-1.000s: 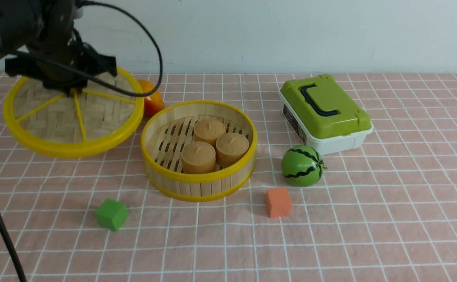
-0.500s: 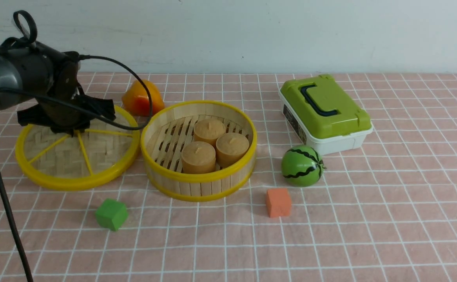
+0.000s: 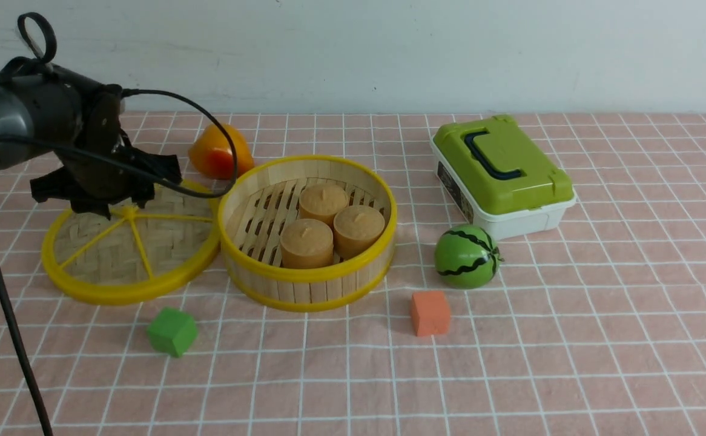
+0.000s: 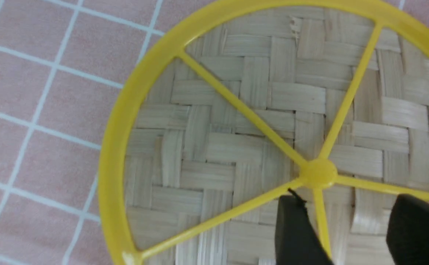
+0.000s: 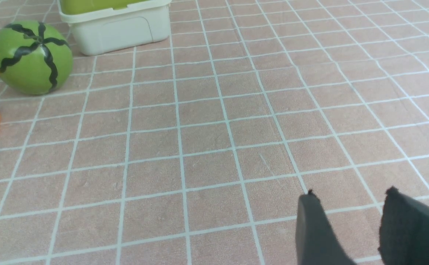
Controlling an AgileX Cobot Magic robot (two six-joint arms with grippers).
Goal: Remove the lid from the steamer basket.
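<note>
- White box with green lid (image 3: 504,181): reference item, on the pink checked cloth (image 3: 571,339).
- Toy watermelon (image 3: 467,256): just in front of the box's left corner.
- Orange cube (image 3: 430,312): front-left of the box, past the watermelon.
- Three tan cakes (image 3: 329,225): left of the box, clustered.
- Orange fruit (image 3: 220,151): well left of the box.
- Green cube (image 3: 172,330): far front-left of the box.

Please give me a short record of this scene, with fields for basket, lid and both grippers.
steamer basket: uncovered, three brown cakes inside
lid: off it, lying on the cloth at its left side
left gripper: open, above the lid near its knob
right gripper: open, empty, above bare cloth
task state: lid removed
</note>
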